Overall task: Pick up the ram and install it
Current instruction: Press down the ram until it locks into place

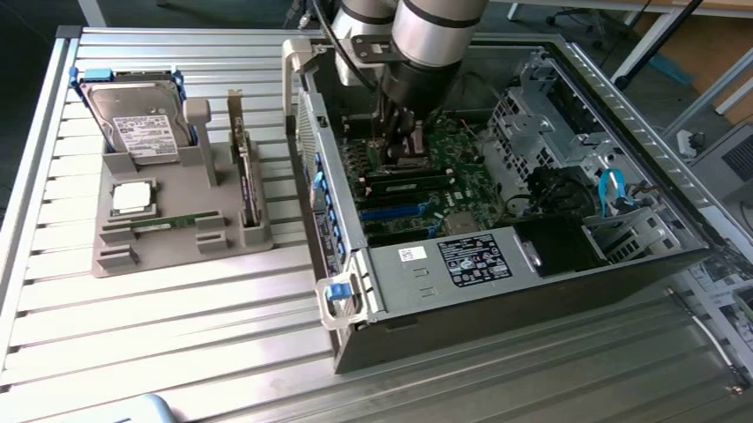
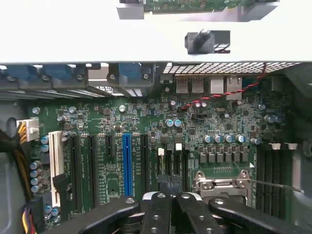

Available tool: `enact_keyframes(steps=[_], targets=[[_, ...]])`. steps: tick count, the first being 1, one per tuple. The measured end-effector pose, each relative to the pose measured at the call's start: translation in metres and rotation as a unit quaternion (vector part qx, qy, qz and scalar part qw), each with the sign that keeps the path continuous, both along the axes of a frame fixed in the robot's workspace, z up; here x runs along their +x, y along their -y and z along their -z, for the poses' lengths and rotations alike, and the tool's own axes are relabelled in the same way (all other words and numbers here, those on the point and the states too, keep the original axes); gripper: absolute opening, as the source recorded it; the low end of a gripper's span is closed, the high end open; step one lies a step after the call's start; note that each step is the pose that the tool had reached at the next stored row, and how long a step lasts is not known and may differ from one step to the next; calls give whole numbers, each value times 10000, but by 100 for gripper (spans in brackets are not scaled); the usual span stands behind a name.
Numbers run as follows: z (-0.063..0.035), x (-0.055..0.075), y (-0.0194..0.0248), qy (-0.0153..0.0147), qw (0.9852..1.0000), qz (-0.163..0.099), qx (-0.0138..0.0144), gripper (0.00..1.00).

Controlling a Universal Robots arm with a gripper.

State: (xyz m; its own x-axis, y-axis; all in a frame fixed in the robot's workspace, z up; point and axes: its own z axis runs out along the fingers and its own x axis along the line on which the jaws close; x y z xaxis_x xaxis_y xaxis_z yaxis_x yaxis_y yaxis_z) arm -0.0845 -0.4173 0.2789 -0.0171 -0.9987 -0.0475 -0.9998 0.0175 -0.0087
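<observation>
The ram (image 1: 175,221) is a thin green stick lying flat in a slot of the grey holder (image 1: 118,256) on the table, at the exterior view's left. My gripper (image 1: 404,144) is far from it, down inside the open computer case (image 1: 471,264) and just above the motherboard (image 2: 146,126). In the wrist view the black fingertips (image 2: 163,184) press together, so the gripper (image 2: 169,183) is shut with nothing between them. They hover beside the metal CPU socket (image 2: 222,183). Long black memory slots (image 2: 272,180) run past that socket.
The grey holder also carries a hard drive (image 1: 136,123), a square silver CPU (image 1: 132,198) and an upright expansion card (image 1: 243,176). Inside the case are black and blue expansion slots (image 2: 126,163), drive cages (image 1: 530,115), cables (image 1: 612,189) and a black power supply (image 1: 565,247).
</observation>
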Motion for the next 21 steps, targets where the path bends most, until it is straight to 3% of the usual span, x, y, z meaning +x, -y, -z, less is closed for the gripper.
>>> enact_keyframes(steps=[16, 21], targets=[[-375, 3, 0, 0, 10000, 0, 0, 11], [-425, 4, 0, 0, 10000, 0, 0, 11]])
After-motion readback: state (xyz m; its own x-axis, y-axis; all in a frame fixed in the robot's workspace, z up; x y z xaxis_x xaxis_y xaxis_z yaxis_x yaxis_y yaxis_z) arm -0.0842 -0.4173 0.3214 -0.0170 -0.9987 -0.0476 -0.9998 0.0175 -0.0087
